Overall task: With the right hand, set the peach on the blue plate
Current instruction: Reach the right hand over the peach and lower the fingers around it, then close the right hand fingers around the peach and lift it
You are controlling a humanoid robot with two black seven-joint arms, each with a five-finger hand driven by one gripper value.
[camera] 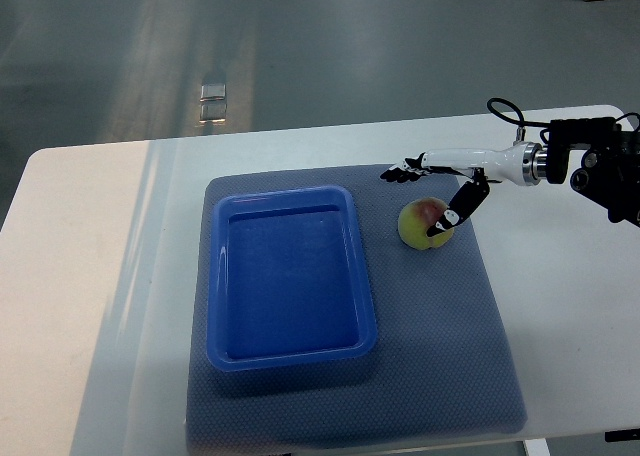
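Note:
A yellow-green peach [420, 224] with a red blush lies on the grey mat, just right of the blue plate [290, 351], a rectangular tray with a raised rim and nothing in it. My right hand [425, 198] reaches in from the right edge and hovers over the peach. Its fingers [402, 171] stretch out past the fruit's far side, and its thumb [452, 216] rests at the fruit's right side. The hand is spread around the peach, not closed on it.
A grey textured mat [440, 356] covers the middle of the white table [80, 276]. The table's far edge borders a grey floor. A cable loops above my right wrist [510, 111].

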